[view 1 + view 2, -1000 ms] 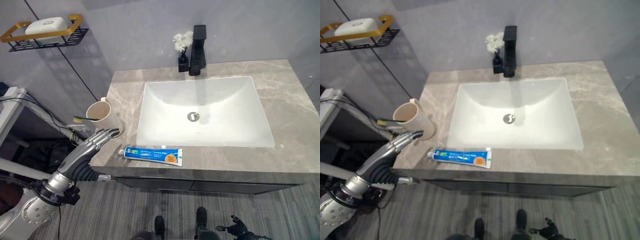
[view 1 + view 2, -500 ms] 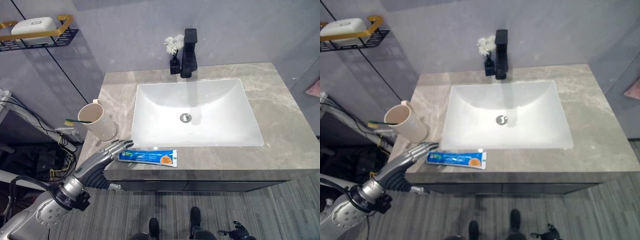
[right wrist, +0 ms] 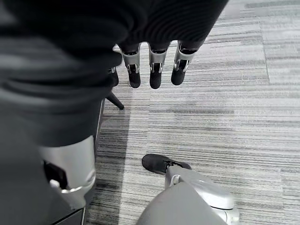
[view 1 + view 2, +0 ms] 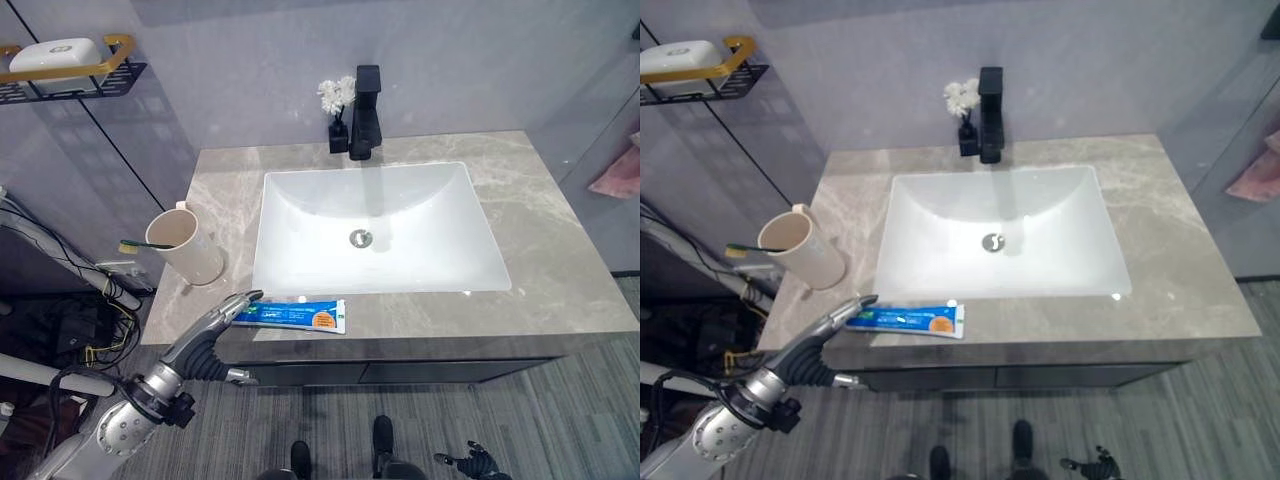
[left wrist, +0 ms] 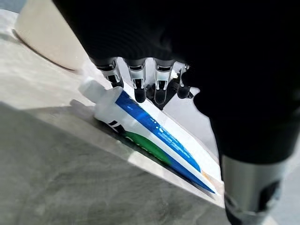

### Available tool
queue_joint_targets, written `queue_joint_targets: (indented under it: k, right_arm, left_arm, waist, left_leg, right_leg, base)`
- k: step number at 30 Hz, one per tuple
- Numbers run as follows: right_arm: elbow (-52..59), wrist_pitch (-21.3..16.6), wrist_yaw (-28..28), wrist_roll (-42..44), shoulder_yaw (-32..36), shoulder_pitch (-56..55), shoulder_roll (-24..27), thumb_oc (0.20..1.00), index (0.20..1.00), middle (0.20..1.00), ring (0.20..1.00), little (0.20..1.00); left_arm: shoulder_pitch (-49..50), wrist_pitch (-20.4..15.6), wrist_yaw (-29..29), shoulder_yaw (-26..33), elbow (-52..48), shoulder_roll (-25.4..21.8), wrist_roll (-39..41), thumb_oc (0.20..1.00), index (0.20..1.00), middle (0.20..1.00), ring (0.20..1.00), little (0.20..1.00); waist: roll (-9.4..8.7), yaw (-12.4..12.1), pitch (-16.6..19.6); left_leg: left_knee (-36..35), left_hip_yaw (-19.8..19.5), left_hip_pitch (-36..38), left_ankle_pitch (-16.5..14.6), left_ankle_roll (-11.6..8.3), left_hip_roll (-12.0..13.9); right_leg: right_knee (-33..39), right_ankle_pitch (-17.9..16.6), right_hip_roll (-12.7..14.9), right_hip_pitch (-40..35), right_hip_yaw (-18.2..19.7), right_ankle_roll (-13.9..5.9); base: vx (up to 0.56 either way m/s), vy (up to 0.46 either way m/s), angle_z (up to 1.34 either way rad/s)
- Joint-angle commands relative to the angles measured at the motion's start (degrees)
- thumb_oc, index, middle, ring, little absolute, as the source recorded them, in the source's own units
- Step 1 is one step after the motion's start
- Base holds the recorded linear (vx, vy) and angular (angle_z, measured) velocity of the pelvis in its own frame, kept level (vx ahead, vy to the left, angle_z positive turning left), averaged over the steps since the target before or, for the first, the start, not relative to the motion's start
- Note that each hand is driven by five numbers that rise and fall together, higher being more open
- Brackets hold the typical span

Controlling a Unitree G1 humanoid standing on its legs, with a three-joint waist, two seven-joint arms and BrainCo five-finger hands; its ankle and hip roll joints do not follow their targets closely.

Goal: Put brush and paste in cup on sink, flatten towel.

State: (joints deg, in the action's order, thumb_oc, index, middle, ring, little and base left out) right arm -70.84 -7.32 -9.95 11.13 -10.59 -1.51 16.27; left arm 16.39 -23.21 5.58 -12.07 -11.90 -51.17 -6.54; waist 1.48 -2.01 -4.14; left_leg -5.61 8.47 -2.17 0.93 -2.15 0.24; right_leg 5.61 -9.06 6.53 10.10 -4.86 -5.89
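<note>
Beige cup (image 4: 187,246): brush (image 4: 133,244) already inside, counter's left end.
Toothpaste (image 4: 290,314): flat on front edge, near cup.
Left hand (image 4: 222,312): fingers straight, tips at cap, lining up a grab.
Right hand (image 3: 152,65): relaxed, hanging low over floor.

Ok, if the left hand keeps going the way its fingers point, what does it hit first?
The toothpaste tube: the left hand points its straight fingertips at the tube's cap end on the counter's front edge, apparently just short of contact.

Bright even overhead light, glare in the white sink (image 4: 400,215), soft shadows, wrist views dark-edged.
</note>
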Motion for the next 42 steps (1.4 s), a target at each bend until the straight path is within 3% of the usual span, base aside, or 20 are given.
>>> queue_joint_targets:
  k: [1, 19, 21, 23, 32, 35, 37, 38, 39, 42]
  right_arm:
    - [-0.39, -1.26, -0.69, 2.52, -0.24, 2.64, -0.46, 1.000, 1.000, 1.000, 1.000, 1.000]
    - [0.61, -1.12, -1.18, 0.98, -1.53, 2.87, -0.30, 1.000, 1.000, 1.000, 1.000, 1.000]
    - [0.76, -1.09, -1.26, 0.67, -1.71, 2.87, -0.31, 1.000, 1.000, 1.000, 1.000, 1.000]
    - [0.86, -1.11, -1.31, 0.37, -1.93, 2.91, -0.31, 1.000, 1.000, 1.000, 1.000, 1.000]
    - [0.93, -1.04, -1.49, -0.49, -2.41, 2.77, -0.24, 1.000, 1.000, 1.000, 1.000, 1.000]
    - [1.08, -1.06, -1.54, -0.62, -2.48, 2.69, -0.19, 1.000, 1.000, 1.000, 1.000, 1.000]
    - [0.84, -1.00, -1.69, -0.64, -2.53, 2.73, -0.18, 1.000, 1.000, 1.000, 1.000, 1.000]
    - [0.86, -1.02, -1.72, -0.60, -2.56, 2.75, -0.22, 1.000, 1.000, 1.000, 1.000, 1.000]
    - [1.16, -1.11, -1.78, -0.71, -2.66, 2.68, -0.19, 1.000, 1.000, 1.000, 1.000, 1.000]
    - [1.11, -1.07, -1.75, -0.66, -2.58, 2.65, -0.11, 1.000, 1.000, 1.000, 1.000, 1.000]
  left_arm:
    - [-2.52, -0.81, 0.13, 1.98, -1.77, 0.76, 3.10, 1.000, 1.000, 1.000, 1.000, 1.000]
    - [-2.86, 0.06, -0.98, 0.77, 0.10, 0.21, 2.36, 1.000, 1.000, 1.000, 1.000, 1.000]
    - [-3.05, 0.09, -1.00, 0.47, 0.39, 0.06, 1.83, 0.956, 0.956, 0.956, 0.956, 0.956]
    - [-3.13, 0.04, -1.12, 0.34, 0.59, 0.02, 1.79, 1.000, 1.000, 1.000, 1.000, 1.000]
    - [-3.43, 0.20, -1.37, -0.36, 1.32, -0.20, 0.77, 1.000, 1.000, 1.000, 1.000, 1.000]
    - [-3.66, 0.22, -1.44, -0.73, 1.57, -0.29, 0.60, 0.925, 0.925, 0.925, 0.925, 0.925]
    - [-3.89, 0.27, -1.52, -1.14, 1.97, -0.30, 0.42, 0.815, 0.815, 0.815, 0.815, 0.815]
    - [-4.07, 0.36, -1.63, -1.35, 2.12, -0.46, 0.29, 0.693, 0.693, 0.693, 0.693, 0.693]
    - [-4.45, 0.38, -1.77, -1.64, 2.45, -0.70, -0.20, 0.620, 0.620, 0.620, 0.620, 0.620]
    - [-4.68, 0.52, -2.11, -2.22, 3.21, -0.72, -0.77, 0.583, 0.583, 0.583, 0.583, 0.583]
  waist:
    - [-1.33, 0.52, -1.98]
    - [-1.86, 0.55, -2.65]
    - [-1.93, 0.61, -2.67]
    - [-1.98, 0.62, -2.67]
    - [-2.09, 0.76, -2.64]
    - [-2.12, 0.92, -2.62]
    - [-2.10, 0.93, -2.56]
    - [-2.08, 0.91, -2.55]
    - [-2.09, 1.04, -2.53]
    - [-2.12, 1.08, -2.39]
  left_leg:
    - [0.61, -0.33, -0.21, -0.71, -1.10, -0.10]
    - [0.61, -0.12, -1.22, -0.62, -0.85, -0.42]
    - [0.61, -0.01, -1.19, -0.68, -0.83, -0.39]
    - [0.61, 0.09, -1.11, -0.75, -0.81, -0.45]
    - [0.67, 0.49, -0.72, -0.96, -0.73, -0.39]
    - [0.67, 0.58, -0.49, -1.03, -0.72, -0.35]
    - [0.67, 0.69, -0.37, -1.06, -0.72, -0.31]
    - [0.66, 0.75, -0.30, -1.10, -0.74, -0.28]
    - [0.65, 0.84, -0.19, -1.12, -0.76, -0.27]
    - [0.64, 0.92, -0.01, -1.18, -0.77, -0.21]
  right_leg:
    - [-0.61, 2.11, 3.00, -3.74, 1.93, -5.63]
    - [-0.61, 1.55, 3.18, -2.32, 2.32, -5.61]
    - [-0.61, 1.56, 3.19, -2.33, 2.38, -5.62]
    - [-0.61, 1.55, 3.19, -2.33, 2.46, -5.65]
    - [-0.61, 1.46, 3.08, -2.36, 2.78, -5.70]
    - [-0.61, 1.46, 3.03, -2.48, 2.93, -5.69]
    - [-0.61, 1.48, 3.04, -2.50, 2.99, -5.69]
    - [-0.61, 1.48, 3.03, -2.50, 2.99, -5.68]
    - [-0.61, 1.40, 2.96, -2.50, 3.06, -5.73]
    - [-0.61, 1.40, 2.93, -2.57, 3.19, -5.76]
  base:
    - [0.00, 0.000, 0.00]
    - [0.00, 0.002, -0.02]
    - [0.00, 0.000, 0.00]
    - [0.00, 0.000, 0.00]
    - [0.00, 0.000, 0.00]
    - [0.00, 0.000, 0.00]
    - [0.00, 0.000, 0.00]
    - [0.00, 0.000, 0.00]
    - [0.00, 0.000, 0.00]
    - [0.00, 0.000, 0.00]
